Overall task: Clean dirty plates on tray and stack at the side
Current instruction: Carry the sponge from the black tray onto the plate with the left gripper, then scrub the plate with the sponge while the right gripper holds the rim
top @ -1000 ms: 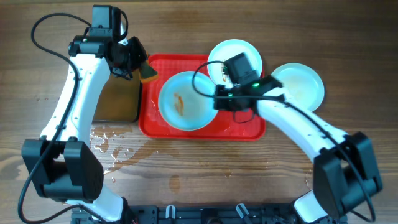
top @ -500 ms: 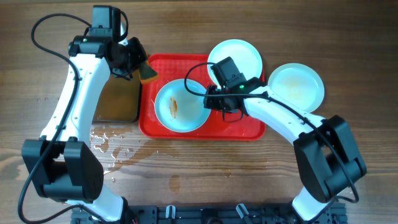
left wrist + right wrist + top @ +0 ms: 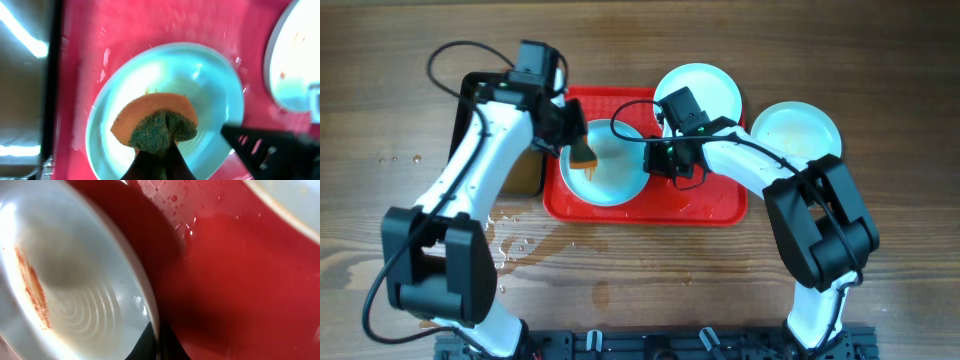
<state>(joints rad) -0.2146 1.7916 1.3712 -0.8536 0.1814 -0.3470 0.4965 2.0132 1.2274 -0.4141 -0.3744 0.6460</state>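
A dark pan (image 3: 22, 115) sits on the wet table (image 3: 485, 228), orange sponge (image 3: 582, 156) nearby.

A robot lab staged as a dishwashing spot: white arms (image 3: 470, 190) rise from a black rail (image 3: 620, 345) at the wooden counter's (image 3: 880, 60) edge, with a red tray (image 3: 715, 212) of smeared plates (image 3: 620, 185), a sponge (image 3: 582, 155) and water (image 3: 510, 240) spilled left of it

Red tray (image 3: 715, 208) is lying flat mid-table, first plate (image 3: 620, 182), pale mint with an orange-brown streak, is sitting in its left half, second plate (image 3: 712, 88) is overhanging its far-right rim, third plate (image 3: 800, 135), faintly smeared, is resting off-tray to the right.
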